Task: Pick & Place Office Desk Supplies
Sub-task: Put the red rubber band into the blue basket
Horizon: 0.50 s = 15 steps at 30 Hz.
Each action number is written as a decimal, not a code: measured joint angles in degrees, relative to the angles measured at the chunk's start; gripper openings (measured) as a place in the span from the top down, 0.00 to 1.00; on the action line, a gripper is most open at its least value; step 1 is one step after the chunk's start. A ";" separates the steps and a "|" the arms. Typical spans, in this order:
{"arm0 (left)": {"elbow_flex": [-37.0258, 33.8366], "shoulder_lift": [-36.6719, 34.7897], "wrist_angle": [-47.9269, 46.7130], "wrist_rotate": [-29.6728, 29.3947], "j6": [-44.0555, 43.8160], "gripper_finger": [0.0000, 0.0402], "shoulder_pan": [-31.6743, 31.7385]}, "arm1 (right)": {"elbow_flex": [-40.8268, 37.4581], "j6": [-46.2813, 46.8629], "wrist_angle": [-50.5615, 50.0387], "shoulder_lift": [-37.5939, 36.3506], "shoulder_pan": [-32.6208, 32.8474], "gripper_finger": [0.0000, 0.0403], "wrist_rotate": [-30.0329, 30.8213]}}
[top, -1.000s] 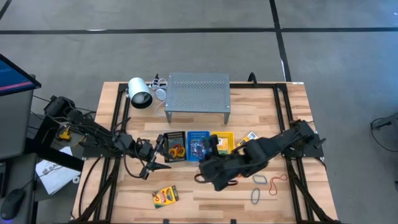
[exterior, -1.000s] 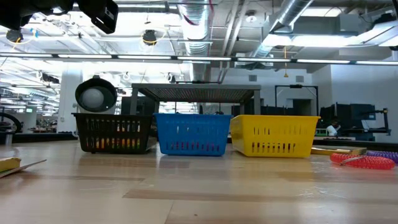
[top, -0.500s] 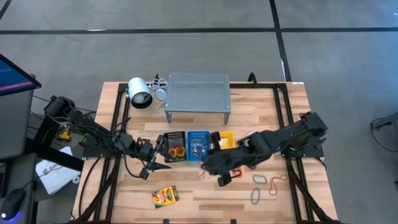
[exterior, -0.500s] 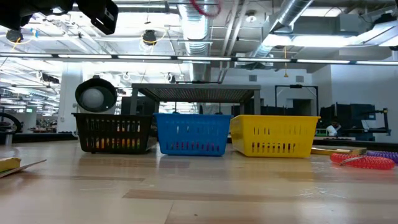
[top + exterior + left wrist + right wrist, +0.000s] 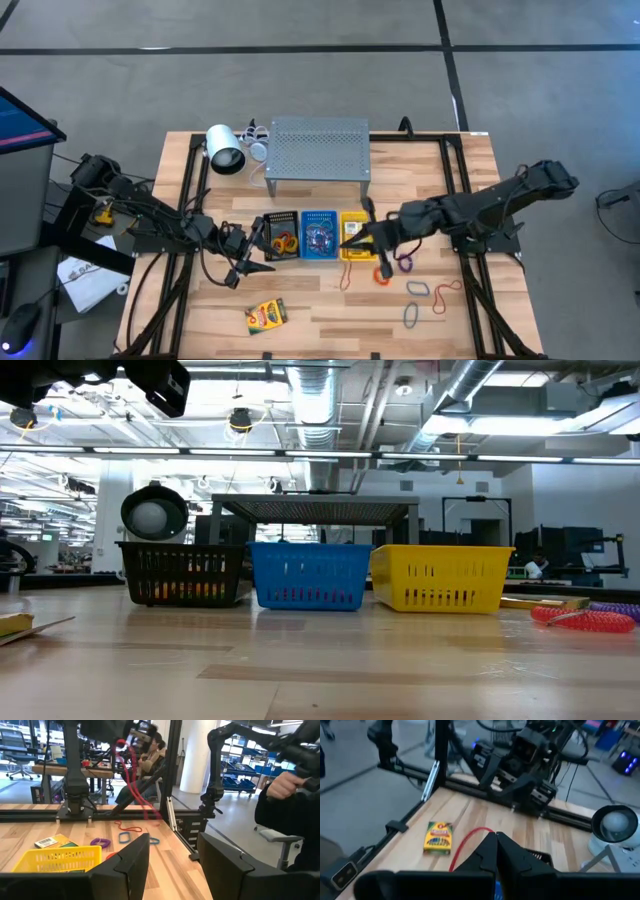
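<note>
I had the right gripper (image 5: pixel 352 238) pinched shut on a red rubber band (image 5: pixel 465 845), and the loop hung slack below the fingertips. I judged it nearly weightless and very limp: it would stretch, swing and snag on a rim, so a nip across one strand was the only sensible hold, and release would need a clear drop. From above, the right arm reached in high and long from its side of the table, its wrist nearly level, with the fingertips over the yellow basket (image 5: pixel 357 224). The blue basket (image 5: pixel 318 232) sat just beside it, away from the arm, and the black basket (image 5: pixel 281 233) beyond that, already holding a few bands.

More loose bands (image 5: pixel 417 290) lay on the wood back under the arm, near its forearm, thin and flat to the table; I reckoned those would need a fingertip slid under an edge. The crayon box (image 5: pixel 266 316) lay well off, beyond the baskets and nearer the table's front edge. It looked stiff, light cardboard, best gripped across its narrow width.

The left gripper (image 5: pixel 256 244) waited just beside the black basket, fingers parted and empty, its arm folded low across the table. The grey shelf (image 5: pixel 319 148) stood behind the baskets.
</note>
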 joint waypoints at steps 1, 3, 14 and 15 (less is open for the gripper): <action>0.00 0.00 0.00 0.00 0.00 0.59 0.00 | -2.48 0.00 3.06 -0.85 -0.66 1.00 -0.87; 0.00 0.00 0.00 0.00 0.20 0.59 0.00 | -7.01 0.00 9.77 -1.81 -2.08 1.00 -2.93; 0.00 0.02 -0.08 -0.02 0.35 0.59 0.00 | -17.37 2.60 30.74 5.48 -9.93 1.00 -10.91; 0.00 0.02 -0.17 -0.02 0.35 0.59 0.00 | -17.34 2.60 32.23 7.00 -10.35 1.00 -11.70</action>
